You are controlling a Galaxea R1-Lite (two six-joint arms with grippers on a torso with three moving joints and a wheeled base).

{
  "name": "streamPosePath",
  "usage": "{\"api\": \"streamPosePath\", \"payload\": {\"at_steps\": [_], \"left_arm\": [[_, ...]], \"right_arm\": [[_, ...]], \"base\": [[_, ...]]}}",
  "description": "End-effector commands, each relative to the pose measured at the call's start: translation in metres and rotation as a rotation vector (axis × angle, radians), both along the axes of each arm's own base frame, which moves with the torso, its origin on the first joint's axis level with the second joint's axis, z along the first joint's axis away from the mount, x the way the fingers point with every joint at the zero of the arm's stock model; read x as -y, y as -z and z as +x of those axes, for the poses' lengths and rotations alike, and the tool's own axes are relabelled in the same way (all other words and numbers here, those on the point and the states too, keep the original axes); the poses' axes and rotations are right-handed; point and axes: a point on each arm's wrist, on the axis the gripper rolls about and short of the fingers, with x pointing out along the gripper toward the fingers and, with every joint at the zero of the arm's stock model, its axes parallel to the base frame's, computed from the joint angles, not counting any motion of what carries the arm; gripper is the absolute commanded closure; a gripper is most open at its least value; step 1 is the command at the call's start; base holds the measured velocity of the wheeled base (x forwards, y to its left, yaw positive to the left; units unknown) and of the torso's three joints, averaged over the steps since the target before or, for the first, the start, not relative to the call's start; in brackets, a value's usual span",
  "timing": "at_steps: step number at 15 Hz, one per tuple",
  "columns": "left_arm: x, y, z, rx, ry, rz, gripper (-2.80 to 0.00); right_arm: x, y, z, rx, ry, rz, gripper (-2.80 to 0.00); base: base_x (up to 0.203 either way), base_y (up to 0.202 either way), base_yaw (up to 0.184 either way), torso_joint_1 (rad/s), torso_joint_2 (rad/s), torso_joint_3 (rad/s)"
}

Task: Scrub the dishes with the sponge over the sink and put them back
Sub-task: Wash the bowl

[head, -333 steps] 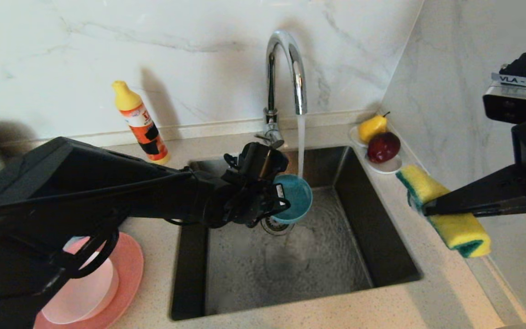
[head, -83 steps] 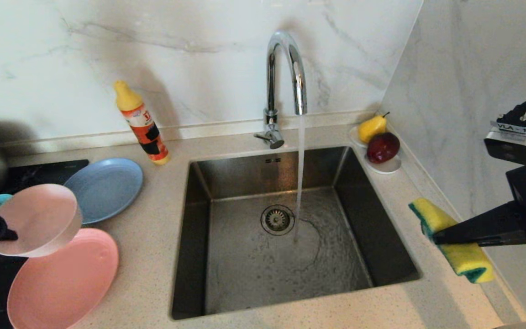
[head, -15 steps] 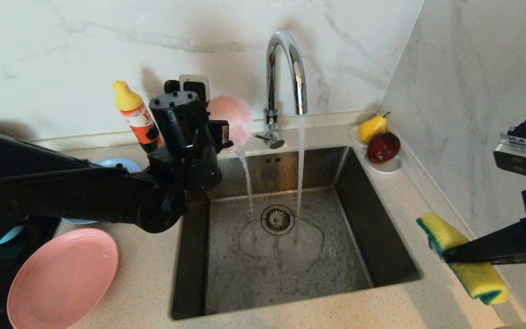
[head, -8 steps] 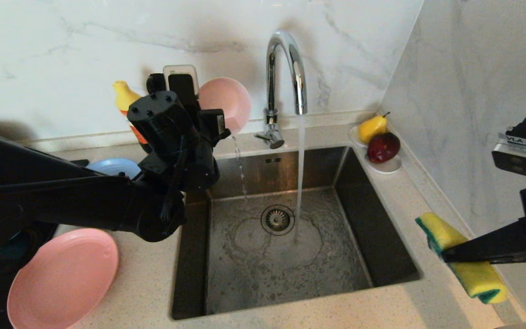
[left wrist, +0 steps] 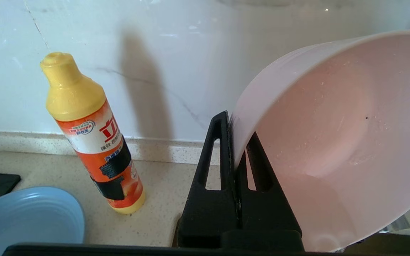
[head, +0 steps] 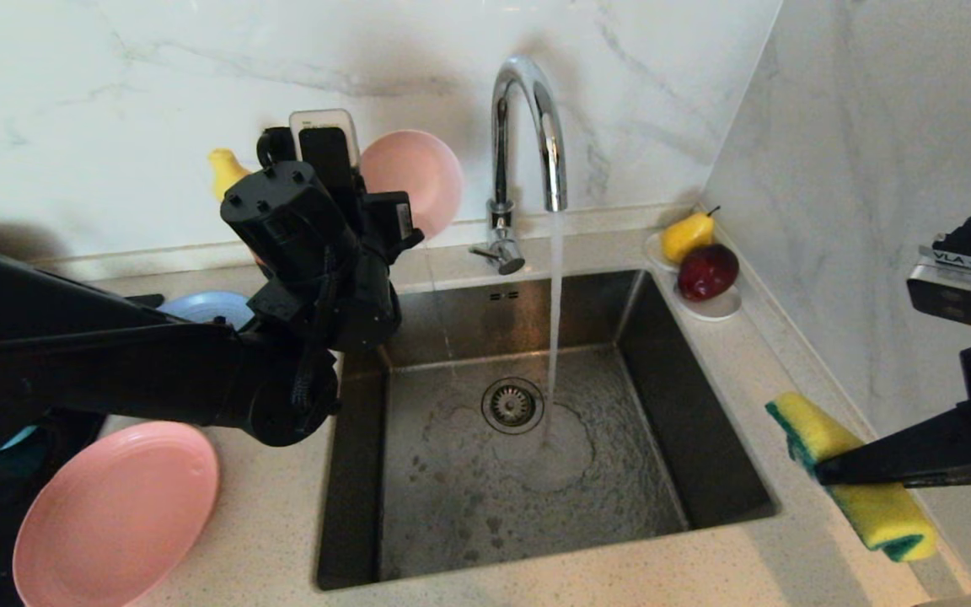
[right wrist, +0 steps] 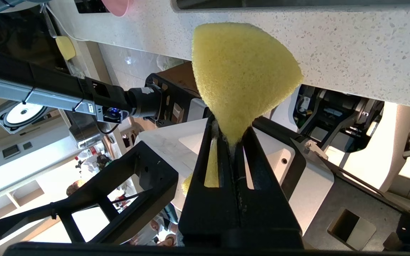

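From where I stand, the left gripper [left wrist: 234, 142] is raised above the back left corner of the sink [head: 705, 472], its fingers pinched tight on the rim of the pale pink bowl [head: 414, 190], which is tipped on its side with the hollow facing me. A thin dribble seems to run from the bowl toward the basin, though it is faint. The tap's stream lands just at three o'clock of the drain [head: 512, 405]. At nine o'clock of the bowl stands the detergent bottle [left wrist: 91, 135], and the grey-blue plate [left wrist: 27, 217] lies near it on the counter. The salmon-pink plate [head: 115, 514] sits at eight o'clock of the sink. Out at four o'clock, past the sink's edge, the right gripper [right wrist: 230, 142] hangs clamped on the sponge [head: 861, 476], squeezing it at the middle.
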Motion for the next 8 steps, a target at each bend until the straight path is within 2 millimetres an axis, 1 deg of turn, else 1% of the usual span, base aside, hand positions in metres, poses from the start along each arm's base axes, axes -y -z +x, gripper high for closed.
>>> {"api": "streamPosePath", "payload": {"at_steps": [1, 4, 6, 8], "left_arm": [[-0.003, -0.001, -0.005, -0.012, -0.001, 0.007, 0.0], [-0.008, 0.007, -0.014, -0.156, 0.027, 0.07, 0.0], [-0.013, 0.011, -0.022, -0.29, 0.049, 0.094, 0.0], [-0.018, 0.013, -0.034, -0.426, 0.111, 0.087, 0.0]], "right_arm": [[0.0, -0.001, -0.002, -0.001, -0.002, 0.004, 0.0], [0.001, -0.002, -0.004, 0.007, -0.004, 0.008, 0.0], [0.0, -0.002, -0.006, 0.007, -0.012, 0.008, 0.0], [-0.001, -0.002, -0.008, 0.008, -0.028, 0.012, 0.0]], "base": [[0.0, 0.0, 0.0, 0.0, 0.0, 0.0], [0.0, 0.0, 0.0, 0.0, 0.0, 0.0], [0.0, 0.0, 0.0, 0.0, 0.0, 0.0], [0.0, 0.0, 0.0, 0.0, 0.0, 0.0]]}}
